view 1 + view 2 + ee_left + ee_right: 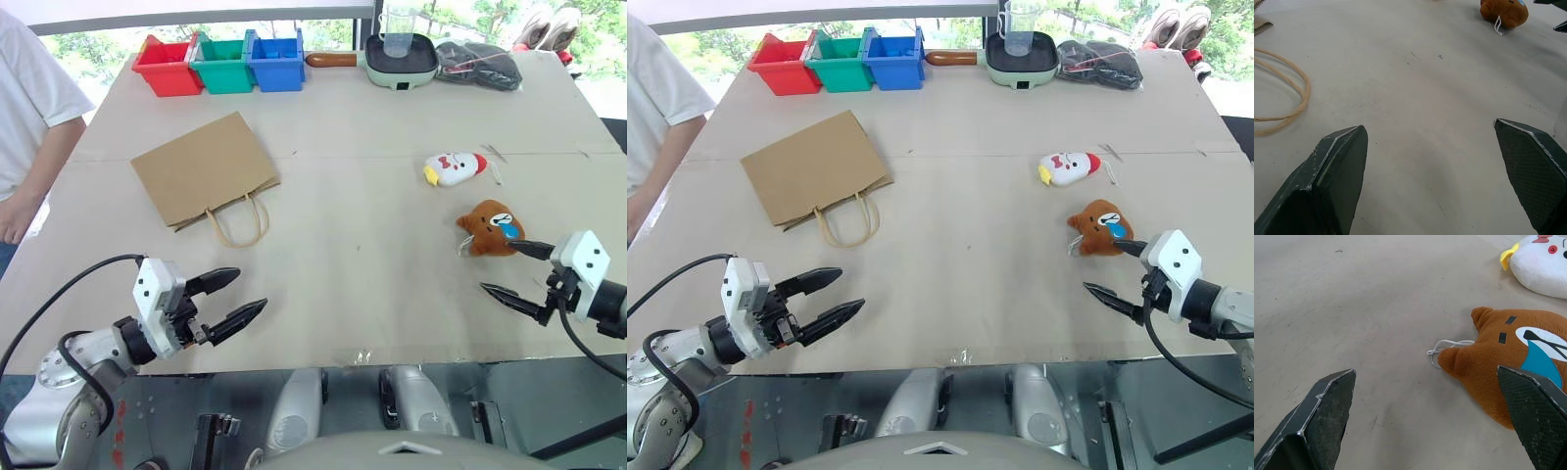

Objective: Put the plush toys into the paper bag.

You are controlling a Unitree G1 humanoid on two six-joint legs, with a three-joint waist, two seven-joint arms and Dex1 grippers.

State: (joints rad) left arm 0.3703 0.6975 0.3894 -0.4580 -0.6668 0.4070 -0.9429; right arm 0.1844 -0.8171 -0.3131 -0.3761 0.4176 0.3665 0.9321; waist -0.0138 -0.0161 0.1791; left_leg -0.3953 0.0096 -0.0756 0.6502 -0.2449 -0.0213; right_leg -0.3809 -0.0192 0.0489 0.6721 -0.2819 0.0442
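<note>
- One paper bag (204, 168) is lying flat toward the left side of the tabletop (353, 196), its two loop handles (236, 220) pointing at the near edge.
- Two plush toys are lying toward the right side, both outside the bag and well apart from it.
- The white chicken (455, 168) is lying on its side, farther from the near edge than the bear.
- The brown bear (491, 228) is sitting just nearer than the chicken, close to the right edge, with a thin white cord (1442, 346) trailing from it.
- The left end effector (227, 301) is hovering over the near left part of the tabletop with its two fingers spread wide, gripping nothing.
- The right end effector (515, 269) is hanging by the near right corner, fingers spread wide and empty, one fingertip just beside the bear.
- Three bins are lining the far edge in a row: one red (168, 66), one green (223, 63), one blue (275, 60).
- One pan (399, 59) is standing at the far edge with one clear cup (399, 29) in it, and one black bag (478, 65) is lying beside it.
- One person's arm (31, 166) is showing at the left edge.
</note>
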